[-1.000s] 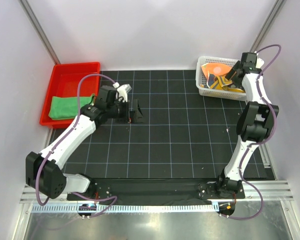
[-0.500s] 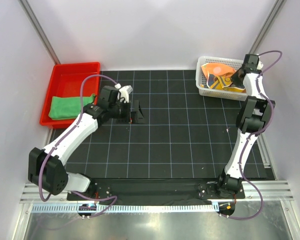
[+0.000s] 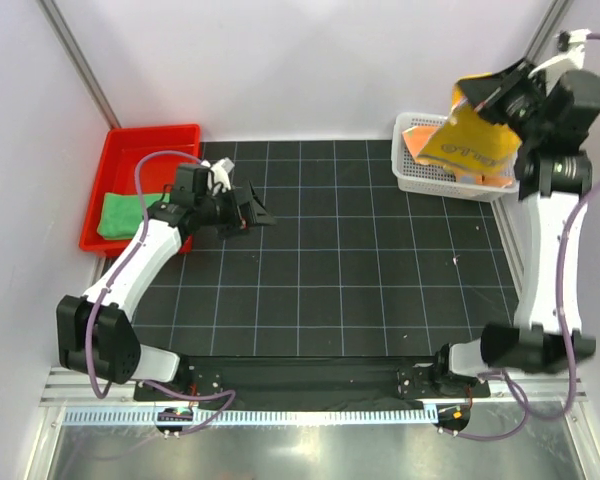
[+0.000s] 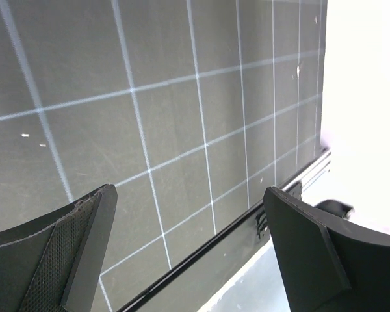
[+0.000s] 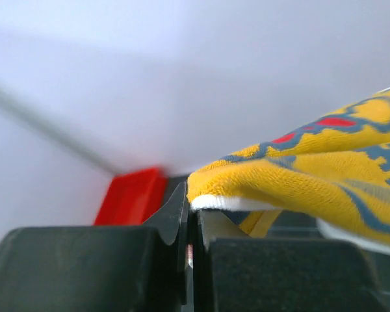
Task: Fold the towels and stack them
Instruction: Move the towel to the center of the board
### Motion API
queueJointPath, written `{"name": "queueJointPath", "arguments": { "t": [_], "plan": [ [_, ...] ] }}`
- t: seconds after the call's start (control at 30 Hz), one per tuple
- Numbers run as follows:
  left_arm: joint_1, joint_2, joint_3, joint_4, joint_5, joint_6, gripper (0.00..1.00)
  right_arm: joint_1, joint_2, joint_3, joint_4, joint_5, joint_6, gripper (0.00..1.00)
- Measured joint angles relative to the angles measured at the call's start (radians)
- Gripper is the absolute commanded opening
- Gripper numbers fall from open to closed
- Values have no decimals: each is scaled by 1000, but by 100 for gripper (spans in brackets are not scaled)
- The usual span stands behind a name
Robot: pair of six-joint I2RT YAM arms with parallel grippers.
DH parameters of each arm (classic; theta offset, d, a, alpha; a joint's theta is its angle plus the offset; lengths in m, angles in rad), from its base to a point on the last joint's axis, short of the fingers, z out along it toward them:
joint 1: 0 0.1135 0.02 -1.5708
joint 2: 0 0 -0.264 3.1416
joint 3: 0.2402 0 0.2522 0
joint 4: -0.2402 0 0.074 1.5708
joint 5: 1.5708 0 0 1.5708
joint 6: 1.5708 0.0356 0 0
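Observation:
My right gripper (image 3: 479, 98) is raised high above the white mesh basket (image 3: 408, 172) and shut on an edge of the yellow-orange towel (image 3: 473, 138) with grey lettering, which hangs from it over the basket. In the right wrist view the jaws (image 5: 194, 209) pinch the towel's white hem, and the yellow cloth (image 5: 299, 172) drapes to the right. More orange cloth (image 3: 418, 137) lies in the basket. The green towel (image 3: 118, 214) lies folded in the red tray (image 3: 150, 141). My left gripper (image 3: 251, 211) hovers open and empty over the black mat (image 4: 190, 250), near the tray.
The black gridded mat (image 3: 350, 270) covers the table between tray and basket. White walls with metal posts close in the back and sides. The left wrist view shows the mat's near edge and the metal rail (image 4: 292, 188). The red tray (image 5: 131, 195) shows blurred behind the right jaws.
My right gripper closed on the yellow-orange towel in the basket and rose, lifting it out. The left arm pulled back slightly toward the tray, its gripper staying open.

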Motion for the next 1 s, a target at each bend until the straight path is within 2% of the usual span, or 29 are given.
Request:
{"name": "queueJointPath", "arguments": {
  "t": [0.1,0.2,0.37,0.4,0.43,0.5,0.53,0.6,0.7,0.8,0.83,0.9,1.0],
  "plan": [
    [39,1,9,-15,-4,0,96,102,-188,-194,86,-137,60,1],
    [37,-6,32,-61,-57,20,96,287,-321,-435,134,-214,102,1],
    [36,-91,14,-119,-200,32,96,595,-338,-887,189,-176,161,13],
    [36,-112,4,-123,-222,31,96,650,-325,-986,200,-156,176,15],
    [36,-140,-10,-130,-248,31,96,710,-309,-1072,198,-134,190,25],
    [36,-173,-29,-137,-277,30,95,807,-282,-1183,165,-99,211,31],
    [36,-183,-38,-138,-286,29,94,843,-279,-1210,140,-85,214,43],
    [36,-187,-60,-135,-292,26,91,879,-288,-1206,85,-42,208,62],
    [31,-187,-119,-119,-288,3,89,881,-307,-1105,-30,73,159,69],
    [3,-179,-196,-96,-291,-28,89,850,-306,-938,-116,191,72,67],
    [-7,-170,-210,-93,-291,-34,88,825,-298,-888,-126,218,39,64],
    [-34,-131,-225,-79,-289,-53,86,750,-259,-797,-135,255,-24,56],
    [-61,-45,-218,-39,-277,-74,85,627,-134,-685,-158,333,-76,56]
  ]
}}
